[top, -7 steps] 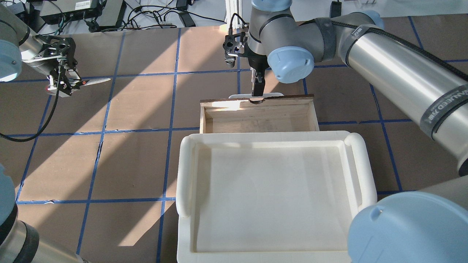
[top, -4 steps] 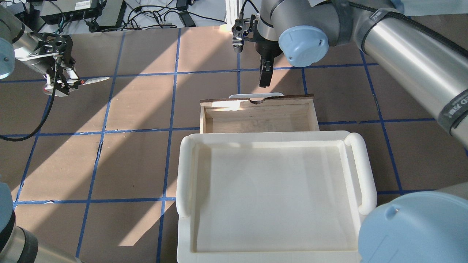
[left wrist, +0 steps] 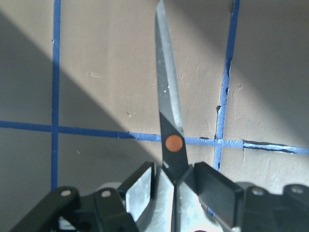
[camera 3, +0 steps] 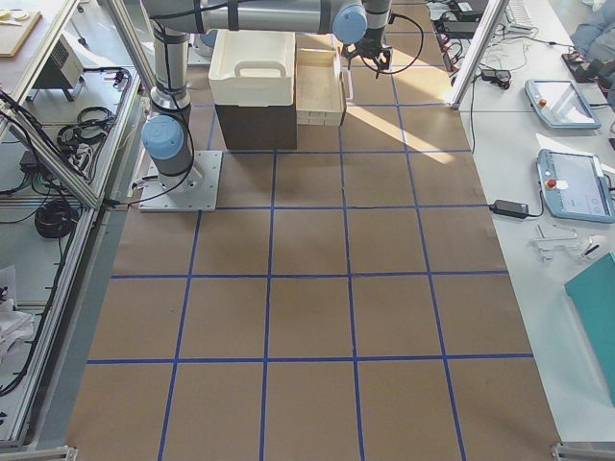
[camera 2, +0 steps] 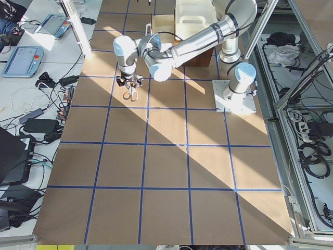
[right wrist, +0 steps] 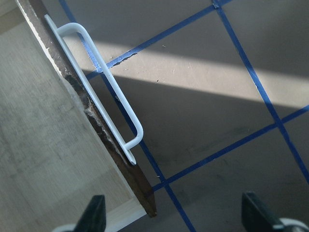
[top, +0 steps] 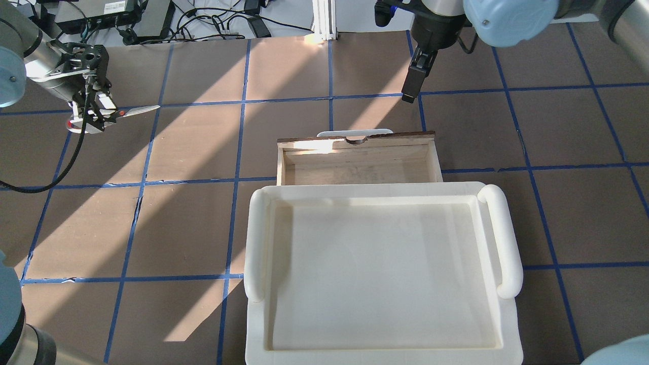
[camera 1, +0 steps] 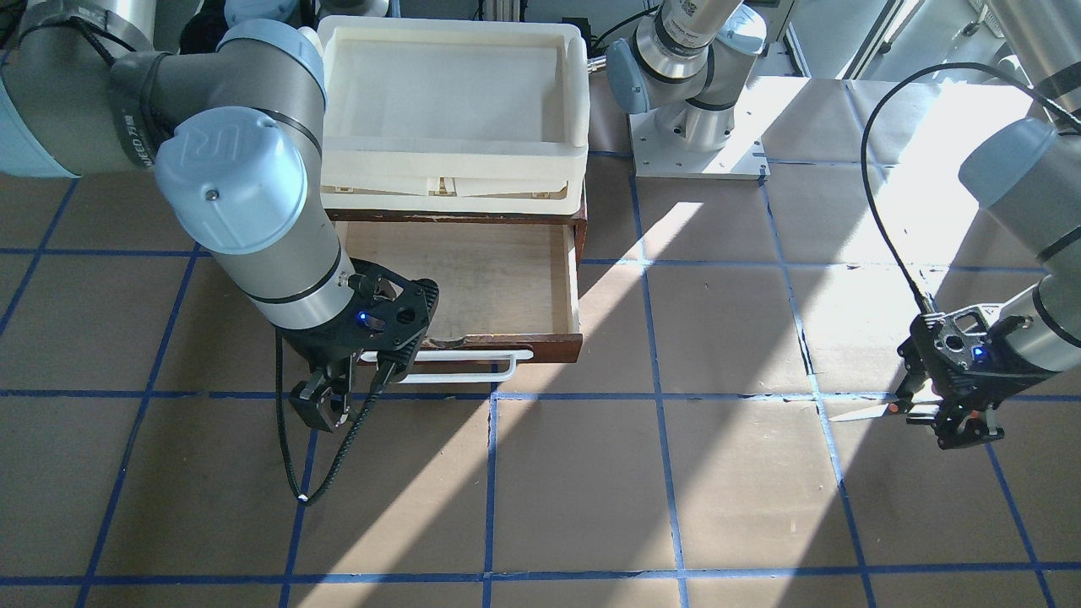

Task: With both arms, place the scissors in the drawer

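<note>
Brown paper, gridded with blue tape lines (top: 238, 177), covers the worktop (top: 192, 152).

Item 1, scissors: the small pair of scissors (left wrist: 169, 121), with slim silver blades and an orange pivot dot, is in my left tool (top: 93, 114). The black fingers (left wrist: 140, 186) are clenched on it just behind the pivot. The blades are together and their tip points along the worktop toward the drawer's side. The pair is well apart from the drawer.

Item 2, drawer: the shallow dark brown wooden drawer (top: 355, 138) stands open, projecting from under the cream plastic tray (top: 256, 238), with its pale plywood floor showing. Its white plastic bar handle (right wrist: 104, 92) is on the front, facing away from me.

Item 3, right tool (top: 411, 83): it is released, jaws spread wide and holding nothing. It hangs beyond the drawer's front near one end of the handle, apart from it.

Item 4, markings: the light blue joint cap (camera 1: 221, 173) on my right arm bears a raised "UR" mark. The dark band (camera 1: 133, 97) beside it carries pale lettering that is only partly readable.
</note>
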`<state>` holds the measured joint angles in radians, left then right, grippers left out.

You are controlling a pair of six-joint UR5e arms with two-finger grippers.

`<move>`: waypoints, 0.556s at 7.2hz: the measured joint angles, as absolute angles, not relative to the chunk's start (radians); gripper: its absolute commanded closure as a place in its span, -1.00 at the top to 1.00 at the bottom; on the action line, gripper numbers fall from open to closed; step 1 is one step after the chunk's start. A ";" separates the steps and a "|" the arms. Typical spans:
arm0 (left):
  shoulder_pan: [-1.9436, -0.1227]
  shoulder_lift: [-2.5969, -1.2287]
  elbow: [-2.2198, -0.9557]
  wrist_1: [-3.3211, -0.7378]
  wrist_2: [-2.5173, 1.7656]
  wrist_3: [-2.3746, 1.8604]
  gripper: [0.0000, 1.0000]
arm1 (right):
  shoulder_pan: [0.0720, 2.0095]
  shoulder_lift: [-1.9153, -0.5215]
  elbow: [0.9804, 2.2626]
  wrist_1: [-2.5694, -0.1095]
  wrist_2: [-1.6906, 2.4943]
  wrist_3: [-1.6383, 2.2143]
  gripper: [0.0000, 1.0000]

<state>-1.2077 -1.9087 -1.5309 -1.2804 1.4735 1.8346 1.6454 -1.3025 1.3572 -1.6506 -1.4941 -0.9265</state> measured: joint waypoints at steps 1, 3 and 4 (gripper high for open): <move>-1.270 -1.893 -1.531 -1.288 1.474 1.775 -1.00 | 1.632 -1.339 1.359 -1.633 -1.498 -0.762 1.00; -1.397 -1.872 -1.531 -1.294 1.475 1.650 -1.00 | 1.624 -1.417 1.366 -1.558 -1.500 -0.428 1.00; -1.457 -1.860 -1.531 -1.303 1.470 1.588 -1.00 | 1.621 -1.471 1.374 -1.509 -1.498 -0.305 1.00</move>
<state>-1.4567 -1.8602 -1.5314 -1.3031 1.4699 1.5875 1.6206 -1.4708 1.3741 -1.5088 -1.4983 -0.3052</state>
